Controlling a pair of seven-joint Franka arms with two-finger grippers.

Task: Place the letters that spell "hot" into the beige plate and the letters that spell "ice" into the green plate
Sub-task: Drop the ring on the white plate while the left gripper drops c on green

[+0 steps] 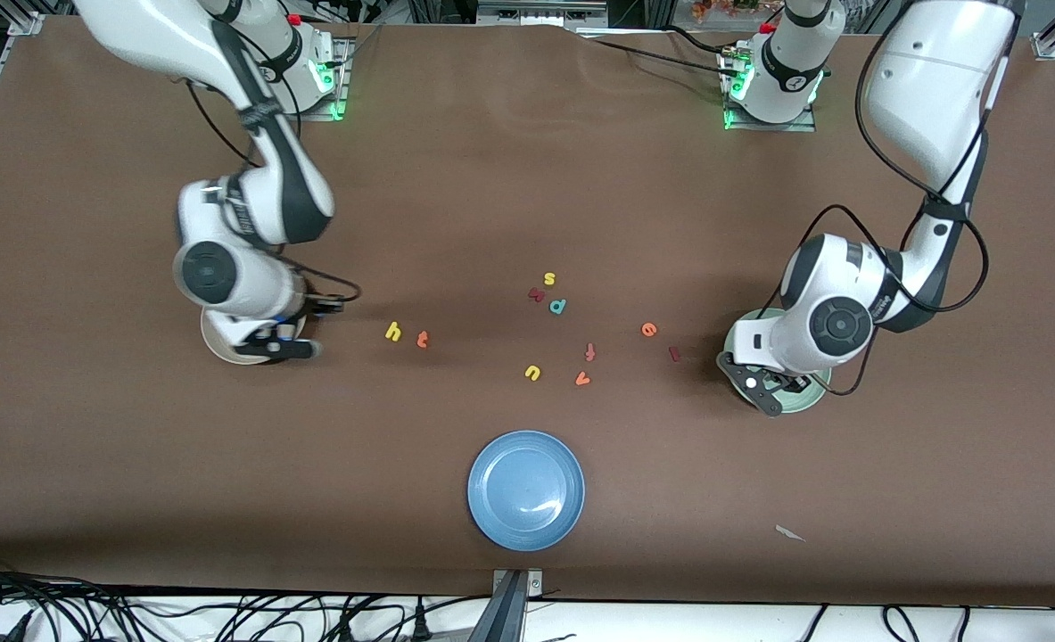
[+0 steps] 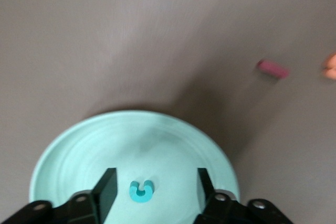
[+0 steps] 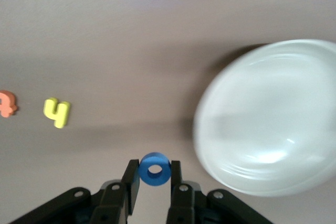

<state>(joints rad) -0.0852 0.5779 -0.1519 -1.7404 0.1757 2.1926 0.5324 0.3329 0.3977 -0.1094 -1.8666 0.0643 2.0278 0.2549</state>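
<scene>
- Desk [image 1: 527, 178]: brown surface, carries all items.
- Blue plate [image 1: 526, 489]: on the desk, nearest the front camera, well apart from both sets of jaws.
- Green plate [image 2: 79, 150]: directly beneath the left gripper [image 2: 155, 184]; largely hidden by the arm in the front view.
- Beige plate [image 3: 273, 114]: just beside the right gripper [image 3: 154, 179], not under the jaws in the right wrist view; in the front view the right arm hides most of it.
- Left gripper: over the green plate, jaws released and spread wide, nothing between them gripped.
- Right gripper: jaws clenched on the o [image 3: 154, 169], held over bare desk just beside the beige plate's rim.
- c [image 2: 142, 191]: teal, lying on the green plate between the spread left jaws, touching neither.
- h [image 1: 392, 332] and t [image 1: 422, 339]: side by side on the desk, near the right jaws.
- i [image 1: 674, 354]: dark red bar on the desk, near the left jaws, off the green plate.
- e [image 1: 649, 330]: orange, on the desk just beside the i.
- Loose letters mid-desk, well apart from both jaws: s [image 1: 549, 279], d [image 1: 557, 306], f [image 1: 590, 351], u [image 1: 532, 372], v [image 1: 582, 379].
</scene>
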